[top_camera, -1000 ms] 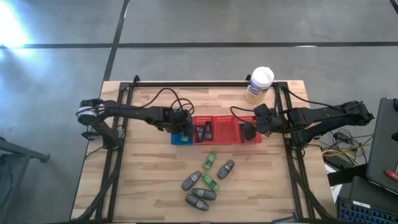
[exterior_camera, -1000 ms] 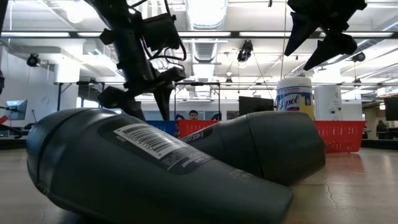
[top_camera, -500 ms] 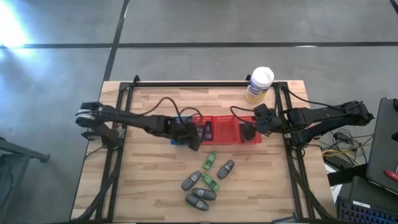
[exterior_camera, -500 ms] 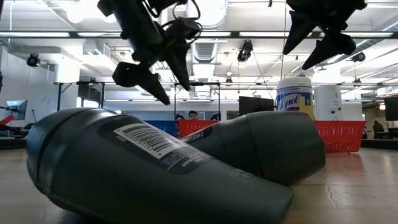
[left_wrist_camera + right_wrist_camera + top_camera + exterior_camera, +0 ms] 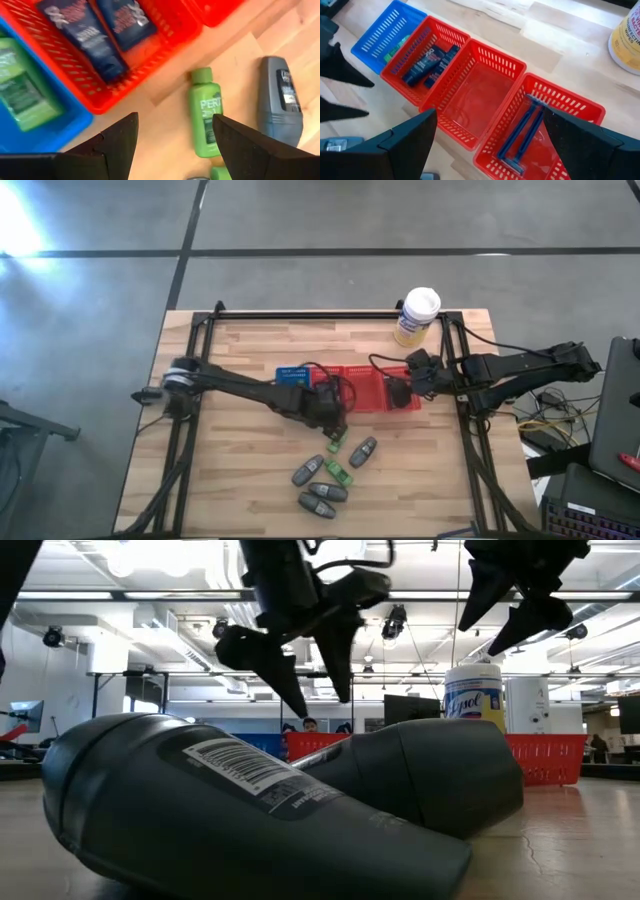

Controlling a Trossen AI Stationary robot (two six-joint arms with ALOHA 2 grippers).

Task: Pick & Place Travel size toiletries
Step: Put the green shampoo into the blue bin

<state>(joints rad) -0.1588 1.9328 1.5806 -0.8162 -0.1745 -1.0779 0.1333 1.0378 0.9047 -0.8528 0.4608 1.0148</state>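
Observation:
Loose on the wooden table lie two bright green bottles (image 5: 337, 437) (image 5: 338, 472) and several grey oval containers (image 5: 363, 450) (image 5: 318, 498), each on its side. My left gripper (image 5: 332, 420) hangs open just above the nearer edge of the trays. In the left wrist view its fingers (image 5: 174, 117) frame a green bottle (image 5: 205, 112), with a grey container (image 5: 281, 100) beside it. Two dark tubes (image 5: 80, 30) lie in a red tray, and a green bottle (image 5: 20, 90) lies in the blue tray. My right gripper (image 5: 490, 112) hovers open over the red trays; thin blue razors (image 5: 520, 132) lie in the end one.
A row of slotted trays, one blue (image 5: 292, 375) and the others red (image 5: 365, 388), crosses the table's middle. A tall yellowish canister with a white lid (image 5: 417, 315) stands by the far right corner. Black frame rails (image 5: 190, 430) run along the table's sides. Bare wood lies left of the loose items.
My left gripper has travelled from above the blue tray toward the table's right and near edge, past the red tray, and now hangs over the green bottle beside the trays. It stayed open. The right arm has kept still, and no item has moved.

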